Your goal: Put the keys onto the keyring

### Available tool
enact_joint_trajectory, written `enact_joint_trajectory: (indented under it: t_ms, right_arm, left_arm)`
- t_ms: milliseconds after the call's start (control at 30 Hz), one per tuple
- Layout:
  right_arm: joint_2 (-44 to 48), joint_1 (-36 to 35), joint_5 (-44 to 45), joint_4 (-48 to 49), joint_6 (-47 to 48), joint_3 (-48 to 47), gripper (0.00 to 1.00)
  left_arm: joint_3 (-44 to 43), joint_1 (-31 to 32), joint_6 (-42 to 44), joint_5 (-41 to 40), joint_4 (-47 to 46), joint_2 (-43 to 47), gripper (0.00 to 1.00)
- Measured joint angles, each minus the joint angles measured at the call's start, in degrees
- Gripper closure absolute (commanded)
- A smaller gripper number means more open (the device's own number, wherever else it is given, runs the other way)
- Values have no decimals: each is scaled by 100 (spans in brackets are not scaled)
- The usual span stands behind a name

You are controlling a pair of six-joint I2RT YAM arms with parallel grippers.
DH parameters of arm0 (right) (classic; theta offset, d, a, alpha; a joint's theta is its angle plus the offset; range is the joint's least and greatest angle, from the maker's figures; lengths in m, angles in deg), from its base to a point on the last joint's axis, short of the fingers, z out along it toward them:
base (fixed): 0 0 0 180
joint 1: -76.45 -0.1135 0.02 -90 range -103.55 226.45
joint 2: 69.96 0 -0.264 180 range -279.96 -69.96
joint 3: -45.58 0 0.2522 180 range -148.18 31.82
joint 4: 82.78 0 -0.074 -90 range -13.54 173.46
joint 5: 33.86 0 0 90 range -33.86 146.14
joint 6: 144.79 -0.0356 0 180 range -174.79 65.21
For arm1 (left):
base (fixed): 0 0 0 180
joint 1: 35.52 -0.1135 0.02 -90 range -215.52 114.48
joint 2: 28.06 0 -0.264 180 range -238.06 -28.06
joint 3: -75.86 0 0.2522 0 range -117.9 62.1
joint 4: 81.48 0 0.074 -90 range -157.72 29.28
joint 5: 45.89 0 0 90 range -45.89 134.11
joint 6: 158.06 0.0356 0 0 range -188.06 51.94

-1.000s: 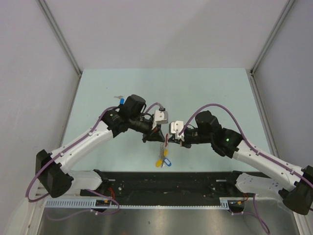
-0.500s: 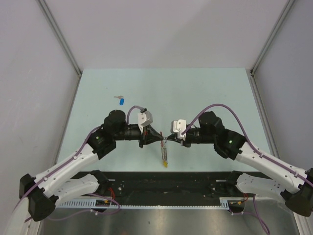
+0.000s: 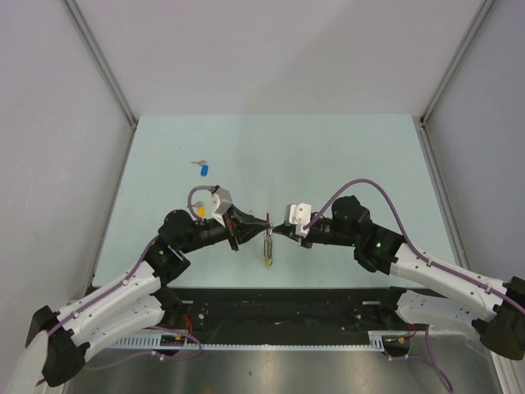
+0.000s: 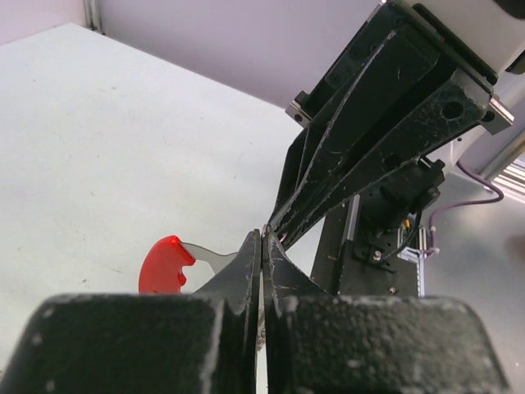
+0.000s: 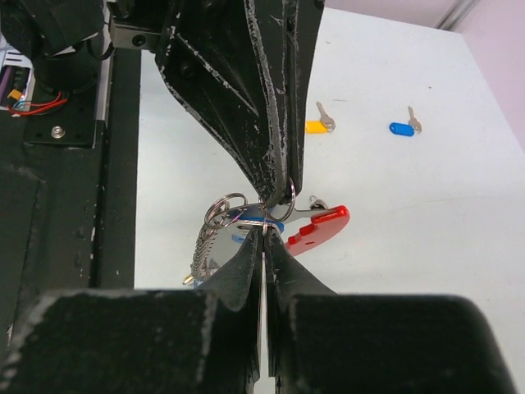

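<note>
My left gripper (image 3: pixel 259 226) and right gripper (image 3: pixel 279 232) meet tip to tip above the table's near middle. The keyring (image 4: pixel 166 263), silver with a red arc, runs into my shut left jaws (image 4: pixel 263 240). In the right wrist view the red arc (image 5: pixel 320 228) sits just past my shut right gripper (image 5: pixel 265 238), which pinches a thin ring by a blue-tagged key (image 5: pixel 256 218). A bundle of keys (image 3: pixel 268 249) hangs below both grippers. A loose blue key (image 3: pixel 204 169) lies at the back left. A loose yellow key (image 5: pixel 316 126) also lies on the table.
The pale green table (image 3: pixel 353 156) has grey walls on three sides. A black rail (image 3: pixel 279 300) runs along the near edge by the arm bases. Purple cables loop over both wrists.
Both grippers have risen a little, still joined at the keyring. The left arm has swung back and left, uncovering the yellow key. The bundle now hangs straight down.
</note>
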Motion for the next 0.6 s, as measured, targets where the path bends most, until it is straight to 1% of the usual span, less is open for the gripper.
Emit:
enact_joint_trajectory:
  t_ms: [67,100,133,200,233,333,433,533,600]
  right_arm:
    - [-9,-17,63,127,-31,46,100]
    - [-11,-24,85,160,-39,50,100]
    - [-13,-35,111,197,-42,57,100]
    - [-13,-48,120,216,-28,57,100]
    - [-13,-57,120,192,7,57,100]
    - [-24,-79,105,-26,125,50,100]
    - [-140,-79,57,-389,289,-59,100]
    - [-264,-79,-13,-638,411,-168,100]
    - [-354,-83,-74,-831,492,-267,100]
  left_arm:
    - [109,13,-101,-70,-201,24,99]
    - [151,17,-149,-109,-278,39,93]
    - [197,17,-186,-138,-354,63,77]
    - [227,22,-212,-195,-387,122,66]
    - [227,22,-212,-254,-378,166,57]
    - [212,17,-87,-380,-157,396,50]
    - [9,-15,221,-374,402,501,48]
    - [-514,-103,723,-157,1172,321,47]
    - [-1156,-173,1322,105,1934,-44,48]
